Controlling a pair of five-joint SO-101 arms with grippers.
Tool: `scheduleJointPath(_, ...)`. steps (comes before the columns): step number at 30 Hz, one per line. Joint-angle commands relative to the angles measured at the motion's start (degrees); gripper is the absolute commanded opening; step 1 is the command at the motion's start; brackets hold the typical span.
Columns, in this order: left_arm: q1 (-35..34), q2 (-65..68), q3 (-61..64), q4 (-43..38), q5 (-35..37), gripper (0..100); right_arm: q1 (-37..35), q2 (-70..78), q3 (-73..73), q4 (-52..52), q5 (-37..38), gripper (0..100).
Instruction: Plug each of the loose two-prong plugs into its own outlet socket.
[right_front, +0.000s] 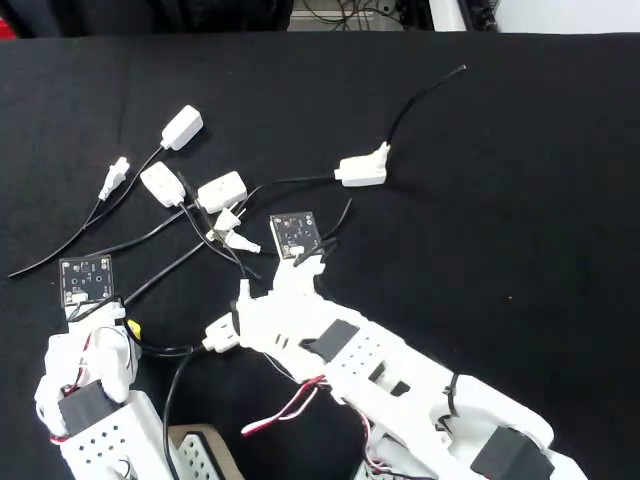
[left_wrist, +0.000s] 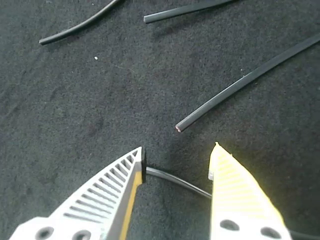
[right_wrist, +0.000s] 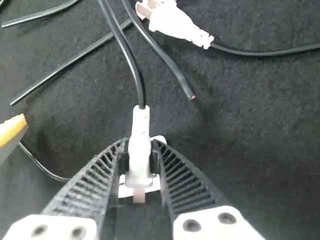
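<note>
My right gripper is shut on a slim white plug, whose black cable runs away over the black cloth. In the high view that gripper sits beside its own small black camera board. Another white two-prong plug lies loose beyond it. A second camera board sits at the left, on my left arm. The left gripper stands open low over the cloth, and a thin black wire passes between its fingers.
Several white adapters and plugs with black cables lie scattered at the back left, with one more farther right. A cut cable end lies ahead of the left gripper. The table's right half is bare black cloth.
</note>
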Motion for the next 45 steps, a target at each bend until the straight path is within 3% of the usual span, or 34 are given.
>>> scheduleJointPath(1, 0.48, -0.18, 0.22, -1.23, -0.35, 22, 0.88, -1.1, -1.45, -0.09, 0.79, 1.2)
scheduleJointPath(9, 1.89, -0.18, -0.04, -1.23, -0.26, 22, 0.88, -11.12, 1.54, -0.09, 0.97, 1.2)
scheduleJointPath(15, 12.0, -0.26, -2.86, -4.4, 0.79, 22, -2.99, -29.14, 9.89, -0.09, 8.97, 1.2)
scheduleJointPath(22, 23.08, -0.26, -4.18, -17.58, 19.16, 22, -9.23, -52.26, 21.14, -0.18, 14.51, 1.2)
scheduleJointPath(27, 33.19, -0.26, -11.21, -13.45, 23.21, 22, -9.41, -61.32, 24.92, 1.85, 16.26, 1.2)
scheduleJointPath(33, 46.46, -0.26, -20.79, -4.04, 23.12, 22, -9.32, -61.41, 24.84, 3.08, 16.26, 1.2)
scheduleJointPath(40, 52.44, -0.26, -28.26, 5.27, 19.16, 22, -9.14, -61.41, 24.75, 3.08, 16.26, 1.2)
scheduleJointPath(45, 49.45, -0.26, -27.74, 5.71, 16.0, 22, -8.97, -61.41, 24.57, 3.43, 16.26, 1.2)
